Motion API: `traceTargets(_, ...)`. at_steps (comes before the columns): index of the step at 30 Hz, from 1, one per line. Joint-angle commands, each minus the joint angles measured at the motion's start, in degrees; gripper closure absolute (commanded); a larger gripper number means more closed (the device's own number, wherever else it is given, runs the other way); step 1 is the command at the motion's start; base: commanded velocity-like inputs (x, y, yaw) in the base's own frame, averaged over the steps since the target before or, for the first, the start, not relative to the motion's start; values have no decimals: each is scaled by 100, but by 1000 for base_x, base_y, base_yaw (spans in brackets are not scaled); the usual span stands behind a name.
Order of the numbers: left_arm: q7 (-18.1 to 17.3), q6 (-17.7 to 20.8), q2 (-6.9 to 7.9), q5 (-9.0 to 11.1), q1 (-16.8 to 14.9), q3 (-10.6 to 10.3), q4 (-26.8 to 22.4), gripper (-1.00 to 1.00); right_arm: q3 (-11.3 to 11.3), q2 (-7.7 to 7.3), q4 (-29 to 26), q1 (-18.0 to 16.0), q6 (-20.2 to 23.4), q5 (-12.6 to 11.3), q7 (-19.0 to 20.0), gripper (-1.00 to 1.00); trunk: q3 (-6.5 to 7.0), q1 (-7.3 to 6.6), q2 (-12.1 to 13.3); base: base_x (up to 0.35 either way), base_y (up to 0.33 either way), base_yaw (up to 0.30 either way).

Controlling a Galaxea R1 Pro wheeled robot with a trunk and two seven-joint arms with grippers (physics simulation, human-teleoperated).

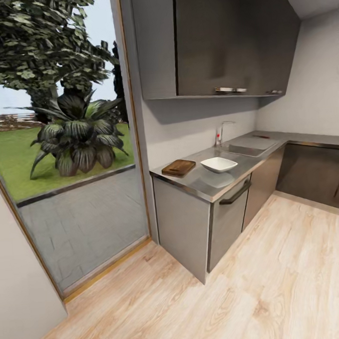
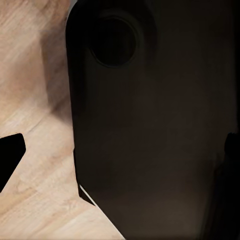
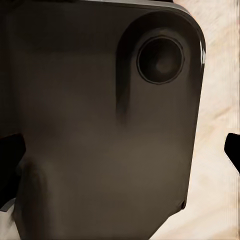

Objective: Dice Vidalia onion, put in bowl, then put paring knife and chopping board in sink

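Kitchen corner seen from the head view: a grey steel table (image 1: 210, 184) runs along the wall over dark cabinets, with light wooden floor (image 1: 277, 283) in front. On its near left end lies the chopping board (image 1: 179, 167), flat, nothing on it. Just right of the board, apart from it, stands the white bowl (image 1: 219, 164), and its inside looks bare. Farther along, the sink (image 1: 248, 147) is set into the table, with the faucet (image 1: 220, 132) and its red knob at the far left side of the basin; what the basin holds is too small to tell. A thin reddish thing at the far rim of the sink may be the paring knife (image 1: 261, 136). To the left, a glass door opens on a garden plant (image 1: 77, 135).

Both wrist views show a dark robot body part (image 2: 150, 130) over the floor; only dark finger tips at the edges, so whether either tool is spread or pressed together cannot be told.
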Motion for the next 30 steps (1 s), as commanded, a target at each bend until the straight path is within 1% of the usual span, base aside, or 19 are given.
traceTargets(1,-2,-1,1,-2,1,2,-6,-100,-1,1,-4,0,-4,0,-2,-100,-4,-2,-2,-138,-312,0)
traceTargets(9,3,-1,1,-2,0,2,-6,-100,1,1,-12,0,-4,0,-2,-100,-4,-2,-2,-70,-330,0)
traceTargets(30,16,-1,7,-2,0,1,-6,-100,1,1,-13,0,-4,-2,-2,-100,-4,-2,-2,-3,-342,0)
